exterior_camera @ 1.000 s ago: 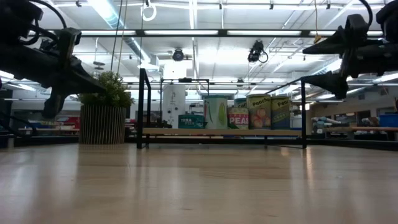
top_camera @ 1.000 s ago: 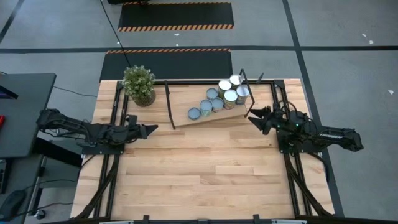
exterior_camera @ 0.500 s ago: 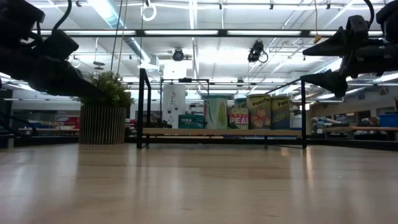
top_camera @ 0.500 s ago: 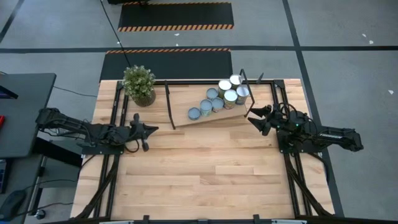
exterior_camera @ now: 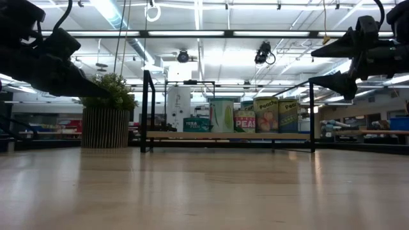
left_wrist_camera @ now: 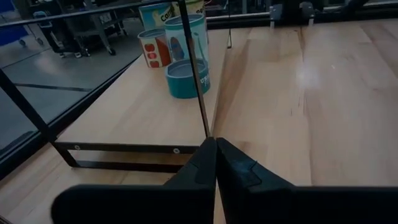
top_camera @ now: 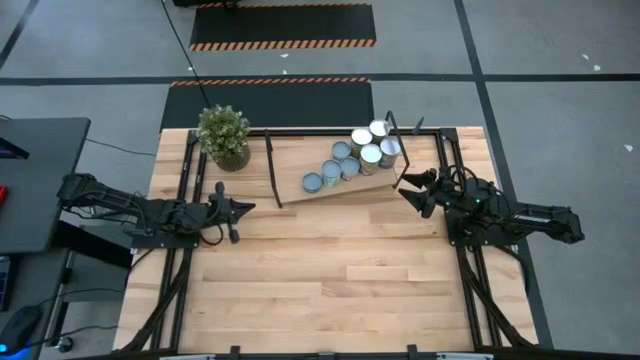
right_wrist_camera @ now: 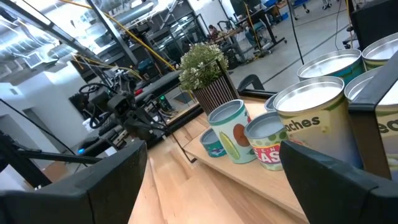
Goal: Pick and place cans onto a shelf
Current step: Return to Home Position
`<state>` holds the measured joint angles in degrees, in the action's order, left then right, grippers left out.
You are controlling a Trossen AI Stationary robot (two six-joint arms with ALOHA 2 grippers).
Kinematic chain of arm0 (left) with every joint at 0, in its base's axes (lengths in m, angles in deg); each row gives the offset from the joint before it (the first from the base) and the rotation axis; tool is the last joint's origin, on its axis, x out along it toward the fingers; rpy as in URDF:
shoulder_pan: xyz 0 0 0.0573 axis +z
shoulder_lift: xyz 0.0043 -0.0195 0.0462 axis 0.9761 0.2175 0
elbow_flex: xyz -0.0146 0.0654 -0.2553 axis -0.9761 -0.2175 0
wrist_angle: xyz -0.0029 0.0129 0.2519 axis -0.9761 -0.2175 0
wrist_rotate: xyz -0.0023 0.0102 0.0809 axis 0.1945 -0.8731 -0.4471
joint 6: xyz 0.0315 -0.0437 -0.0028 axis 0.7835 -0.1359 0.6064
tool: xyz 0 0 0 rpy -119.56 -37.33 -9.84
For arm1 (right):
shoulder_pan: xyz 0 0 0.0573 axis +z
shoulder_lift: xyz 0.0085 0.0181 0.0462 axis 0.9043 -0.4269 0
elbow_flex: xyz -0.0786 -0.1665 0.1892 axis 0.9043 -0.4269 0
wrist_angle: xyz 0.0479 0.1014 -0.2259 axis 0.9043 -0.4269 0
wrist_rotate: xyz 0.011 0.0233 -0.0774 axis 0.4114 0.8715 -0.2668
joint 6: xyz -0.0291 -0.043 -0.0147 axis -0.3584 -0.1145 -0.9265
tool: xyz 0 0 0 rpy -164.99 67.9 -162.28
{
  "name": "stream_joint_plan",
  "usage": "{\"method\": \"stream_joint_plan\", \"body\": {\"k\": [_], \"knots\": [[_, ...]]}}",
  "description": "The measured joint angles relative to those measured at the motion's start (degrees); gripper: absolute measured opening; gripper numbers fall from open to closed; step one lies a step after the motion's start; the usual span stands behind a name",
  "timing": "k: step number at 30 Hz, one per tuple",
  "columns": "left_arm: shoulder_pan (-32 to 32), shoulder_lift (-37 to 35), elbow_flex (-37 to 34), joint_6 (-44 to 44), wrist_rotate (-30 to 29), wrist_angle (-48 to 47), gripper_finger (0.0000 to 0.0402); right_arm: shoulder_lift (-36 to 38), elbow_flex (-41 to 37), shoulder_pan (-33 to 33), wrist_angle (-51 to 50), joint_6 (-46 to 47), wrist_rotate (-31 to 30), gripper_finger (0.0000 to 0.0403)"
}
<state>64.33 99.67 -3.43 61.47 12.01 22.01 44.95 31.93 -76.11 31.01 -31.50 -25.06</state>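
Several small round cans stand in a cluster on the right half of the light plywood shelf at the table's far side. They also show in the low view. My left gripper is shut and empty, above the table just left of the shelf's near left corner. Its wrist view shows its shut fingers pointing at the shelf's black rod end and the cans. My right gripper is open and empty, just right of the shelf's right end, pointing at the cans.
A potted plant stands on the table at the far left, beside the shelf's left end. Black frame rails run along the table's left and right sides. The near half of the wooden tabletop lies bare.
My left gripper has rolled about its own long axis while staying in the same place beside the shelf's left end. My right gripper and the cans have kept still.
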Motion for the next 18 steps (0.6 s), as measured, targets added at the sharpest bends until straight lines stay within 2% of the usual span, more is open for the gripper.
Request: {"method": "stream_joint_plan", "body": {"k": [18], "knots": [[0.0,0.0,0.0,0.0,-0.1,0.7,0.0018,0.0,0.0,0.0,0.0,0.0,0.0,0.0374]]}}
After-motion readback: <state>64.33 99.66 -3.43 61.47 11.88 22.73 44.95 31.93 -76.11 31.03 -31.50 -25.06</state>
